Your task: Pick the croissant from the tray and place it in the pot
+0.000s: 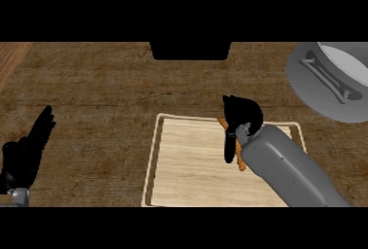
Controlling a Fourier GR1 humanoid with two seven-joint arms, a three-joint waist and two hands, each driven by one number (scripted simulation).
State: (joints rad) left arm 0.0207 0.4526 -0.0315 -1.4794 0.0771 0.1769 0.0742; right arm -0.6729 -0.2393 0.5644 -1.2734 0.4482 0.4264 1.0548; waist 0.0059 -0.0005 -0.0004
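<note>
Black right robot hand [241, 116] curled over croissant [224, 124], above tray [187, 165]

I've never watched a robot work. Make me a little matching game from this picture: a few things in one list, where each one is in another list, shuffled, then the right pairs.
Things:
1. pot
2. tray
3. left hand
4. croissant

Places:
A. at the view's left edge, open, fingers up, resting
B. on the tray, mostly hidden under the right hand
C. upper right corner of the counter
D. middle of the counter, pale wood with a raised rim

Pairs: 1-C, 2-D, 3-A, 4-B
</note>
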